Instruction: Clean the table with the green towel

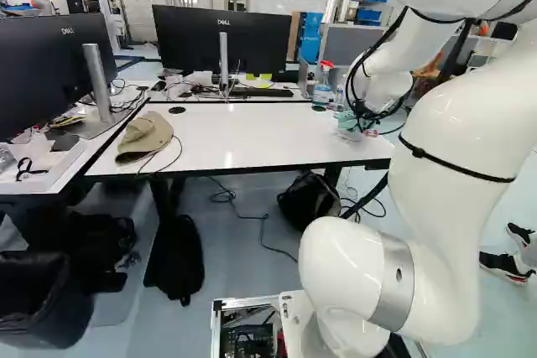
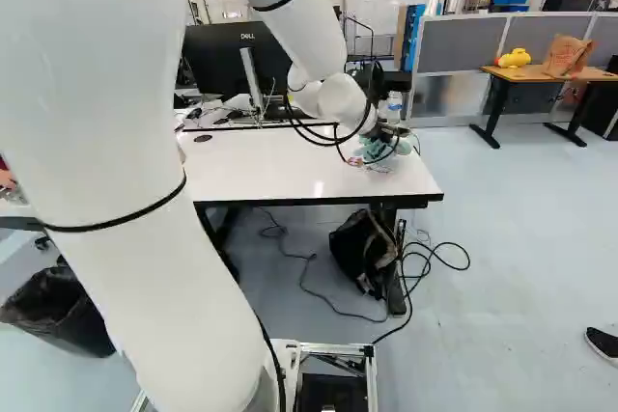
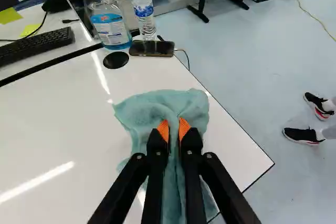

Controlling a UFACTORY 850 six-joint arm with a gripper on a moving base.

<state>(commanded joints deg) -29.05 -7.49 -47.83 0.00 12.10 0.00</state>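
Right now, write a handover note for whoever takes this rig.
Gripper: fingers shut on a fold of the green towel.
Places: towel held over the white table, near its corner; phone, spray bottle and water bottle beyond it; cap at the other end.
Done: towel gripped and held over the tabletop. How much is wiped, I cannot tell.
Left: probably wiping the rest, minding the cap.

Bright light fills the room. In the wrist view, long white streaks of glare lie across the glossy tabletop point(image 3: 58, 129); both base views show a smaller bright spot there, with dimmer floor point(image 1: 273, 189) in shade beneath.
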